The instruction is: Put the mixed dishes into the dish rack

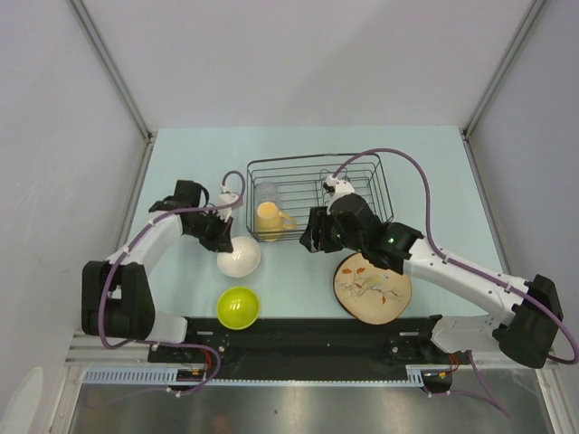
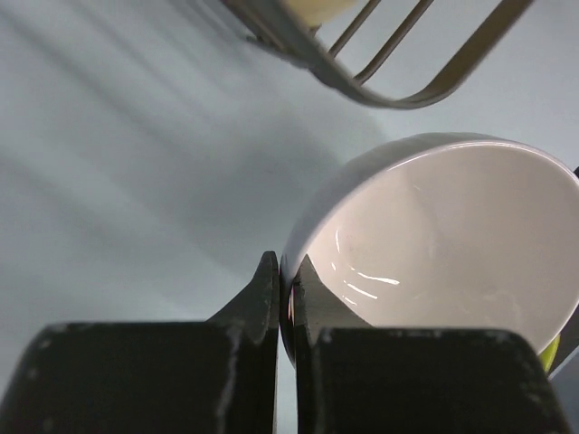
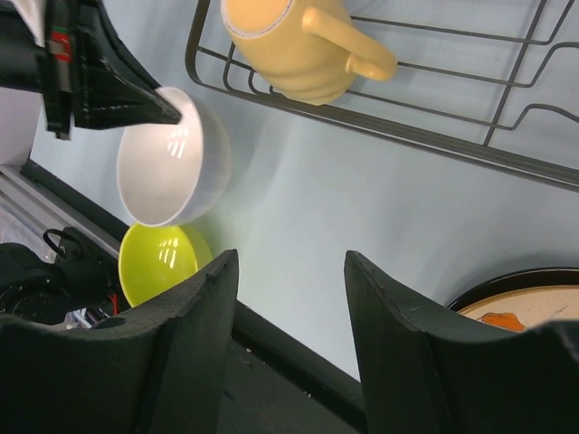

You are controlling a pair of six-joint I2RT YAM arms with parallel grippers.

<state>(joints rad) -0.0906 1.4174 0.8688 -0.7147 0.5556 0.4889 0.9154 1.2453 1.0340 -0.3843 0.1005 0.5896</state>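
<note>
My left gripper [image 1: 224,240] [image 2: 288,271] is shut on the rim of the small white bowl [image 1: 239,258] [image 2: 452,244] [image 3: 167,167], one finger inside and one outside, just left of the dish rack [image 1: 380,194] [image 3: 407,127]. The lime-green bowl [image 1: 238,306] [image 3: 158,262] sits nearer the front edge. Inside the rack lie the yellow-orange mug [image 1: 270,220] [image 3: 298,45] and the clear glass [image 1: 267,193]. My right gripper [image 1: 312,237] [image 3: 289,262] hangs open over bare table by the rack's front side, holding nothing. The leaf-pattern plate [image 1: 372,287] [image 3: 534,307] lies under the right arm.
A rack wire corner [image 2: 389,90] hangs close above the white bowl in the left wrist view. A black rail [image 1: 308,334] with both arm bases runs along the near table edge. Grey walls close in the table on the left, right and back.
</note>
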